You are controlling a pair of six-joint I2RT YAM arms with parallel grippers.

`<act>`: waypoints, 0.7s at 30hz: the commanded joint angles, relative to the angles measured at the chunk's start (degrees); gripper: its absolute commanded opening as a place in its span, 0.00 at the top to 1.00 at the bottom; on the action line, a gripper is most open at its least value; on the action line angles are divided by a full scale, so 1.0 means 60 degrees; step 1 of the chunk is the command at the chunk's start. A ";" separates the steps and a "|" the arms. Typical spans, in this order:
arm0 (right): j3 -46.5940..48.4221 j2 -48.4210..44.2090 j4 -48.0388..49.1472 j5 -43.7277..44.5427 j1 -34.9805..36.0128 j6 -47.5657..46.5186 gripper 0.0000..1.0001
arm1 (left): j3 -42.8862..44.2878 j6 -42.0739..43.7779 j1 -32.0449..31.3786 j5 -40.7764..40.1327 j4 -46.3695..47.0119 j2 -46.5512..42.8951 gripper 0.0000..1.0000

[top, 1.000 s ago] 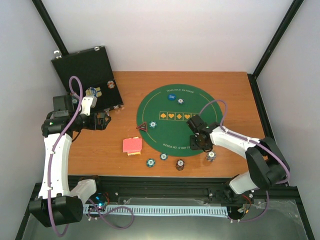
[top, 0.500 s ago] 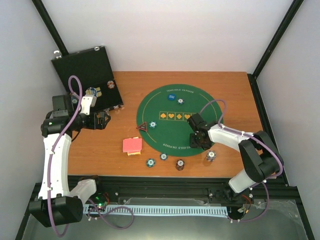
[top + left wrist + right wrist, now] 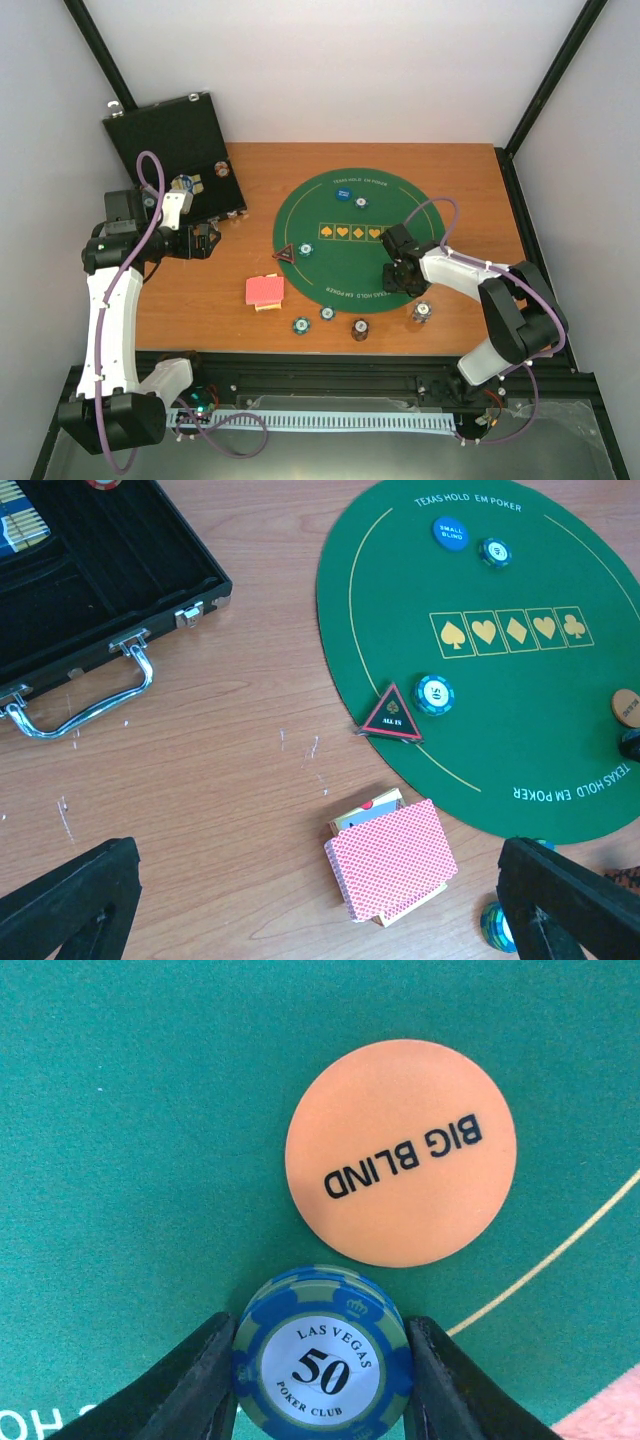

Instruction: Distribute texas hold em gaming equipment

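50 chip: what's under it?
Green mat, with the Big Blind button just beyond. The right end effector grips the chip; whether it touches the mat is hidden.

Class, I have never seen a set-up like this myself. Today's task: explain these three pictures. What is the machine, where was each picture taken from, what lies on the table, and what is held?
The machine is two white robot arms bolted side by side, each ending in a two-fingered claw. The overhead view looks down on both; the other two come from cameras on each wrist. On the wooden table lie a round green poker mat, an open black case, red-backed cards and loose chips. The left claw hangs open, holding nothing. The right claw grips a blue 50 chip beside the orange Big Blind disc.
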 commanded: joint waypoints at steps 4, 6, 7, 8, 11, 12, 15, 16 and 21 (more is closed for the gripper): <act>-0.0207 -0.0109 0.0112 -0.0143 -0.0087 -0.0087 0.70 | 0.0203 0.0069 0.0057 -0.0036 -0.0021 -0.0098 0.00; -0.0144 -0.0173 -0.0034 -0.0027 -0.0087 -0.0143 0.51 | 0.0199 0.0036 0.0060 -0.0022 -0.0006 -0.0101 0.00; -0.0104 -0.0200 -0.0127 0.0025 -0.0094 -0.0165 0.43 | 0.0200 0.0021 0.0065 -0.0008 -0.0006 -0.0103 0.00; -0.0040 -0.0233 -0.0229 0.0079 -0.0091 -0.0178 0.39 | 0.0202 0.0005 0.0053 -0.0001 -0.0006 -0.0115 0.00; 0.0251 -0.0502 -0.0613 0.0204 -0.0094 -0.0239 0.32 | 0.0202 -0.0012 0.0060 0.0008 -0.0006 -0.0133 0.00; 0.0393 -0.0644 -0.0764 0.0274 -0.0088 -0.0261 0.32 | 0.0202 -0.0012 0.0066 0.0009 -0.0006 -0.0150 0.00; 0.0883 -0.0962 -0.1250 0.0453 -0.0087 -0.0285 0.31 | 0.0215 -0.0012 0.0056 0.0014 -0.0040 -0.0178 0.00; 0.1036 -0.1105 -0.1389 0.0471 -0.0067 -0.0274 0.32 | 0.0215 -0.0012 0.0061 0.0011 -0.0036 -0.0194 0.00; 0.1759 -0.1493 -0.2141 0.0774 0.1173 0.0028 0.31 | 0.0217 0.0002 0.0054 0.0010 -0.0050 -0.0201 0.00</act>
